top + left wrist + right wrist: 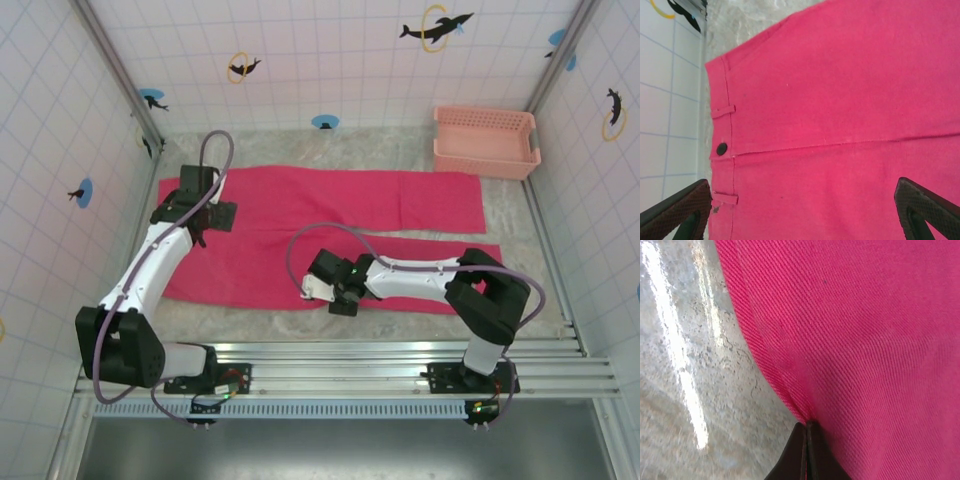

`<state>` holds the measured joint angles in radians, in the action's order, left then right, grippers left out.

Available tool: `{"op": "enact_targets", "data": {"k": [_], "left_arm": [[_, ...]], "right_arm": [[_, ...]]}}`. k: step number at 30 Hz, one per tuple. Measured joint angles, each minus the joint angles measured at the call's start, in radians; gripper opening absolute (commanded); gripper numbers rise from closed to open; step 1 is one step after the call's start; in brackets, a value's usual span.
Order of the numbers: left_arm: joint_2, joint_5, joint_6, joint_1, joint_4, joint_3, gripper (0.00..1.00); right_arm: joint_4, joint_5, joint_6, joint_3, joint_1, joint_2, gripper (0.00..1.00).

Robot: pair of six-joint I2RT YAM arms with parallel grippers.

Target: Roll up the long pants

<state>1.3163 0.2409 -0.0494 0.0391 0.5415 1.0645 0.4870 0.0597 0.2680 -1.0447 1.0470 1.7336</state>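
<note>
Right pincer pinches long pants (waistband left, legs rightward).

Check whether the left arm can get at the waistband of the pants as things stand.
Probably yes. The left gripper hangs open over the pants, the waistband bare below it. The right gripper pinches the pants' near edge farther along, out of the way.
</note>
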Motion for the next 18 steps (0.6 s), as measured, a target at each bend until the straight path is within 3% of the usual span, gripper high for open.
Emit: {"op": "enact_targets", "data": {"k": [8, 18], "left_arm": [[-0.082, -0.008, 0.028, 0.037, 0.004, -0.053, 0.89], [-0.194, -0.129, 0.05, 0.127, 0.139, -0.086, 0.87]], "right_arm": [[0.111, -0.013, 0.005, -0.156, -0.065, -0.15, 0.0], [0.113, -0.067, -0.012, -0.257, -0.178, -0.123, 0.0]]}}
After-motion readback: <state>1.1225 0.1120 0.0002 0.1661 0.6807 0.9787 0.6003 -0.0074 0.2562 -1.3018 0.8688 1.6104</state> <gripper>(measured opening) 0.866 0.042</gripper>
